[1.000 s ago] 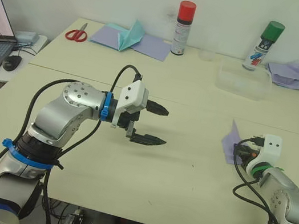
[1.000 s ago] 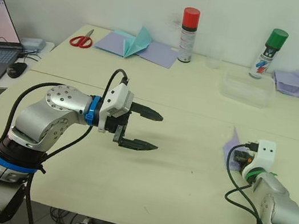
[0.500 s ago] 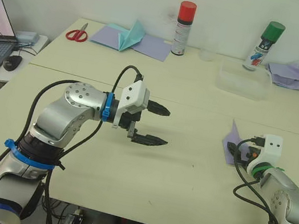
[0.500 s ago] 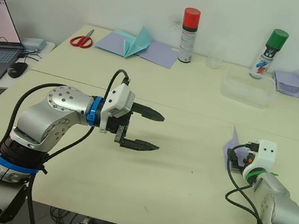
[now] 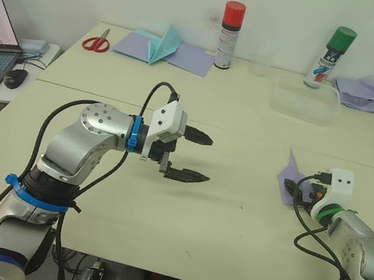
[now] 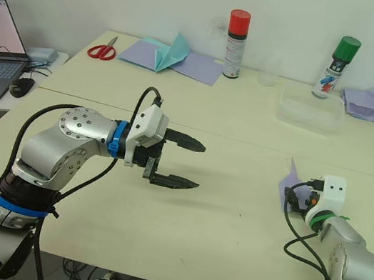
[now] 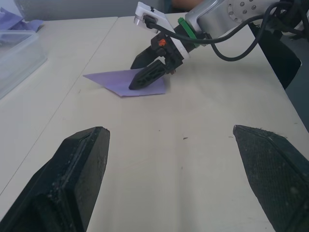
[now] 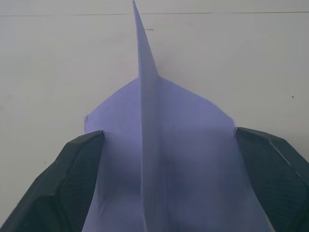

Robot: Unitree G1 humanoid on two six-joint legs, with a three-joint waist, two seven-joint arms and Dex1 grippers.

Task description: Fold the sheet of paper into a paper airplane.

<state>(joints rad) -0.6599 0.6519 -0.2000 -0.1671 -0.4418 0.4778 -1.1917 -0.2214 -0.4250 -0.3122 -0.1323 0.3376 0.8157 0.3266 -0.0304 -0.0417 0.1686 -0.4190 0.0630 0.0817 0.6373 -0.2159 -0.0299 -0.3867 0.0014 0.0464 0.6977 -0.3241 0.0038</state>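
The sheet of paper [image 7: 125,82] was laid on the table [image 5: 229,227] near its right side, one flap standing up. It was framed by the right gripper [image 7: 145,72], fingers spread wide. The left gripper [image 5: 195,157] was held open above the table's middle.

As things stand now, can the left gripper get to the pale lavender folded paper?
Probably yes: the table between the left gripper and the pale lavender folded paper is bare, though the right gripper sits on it.
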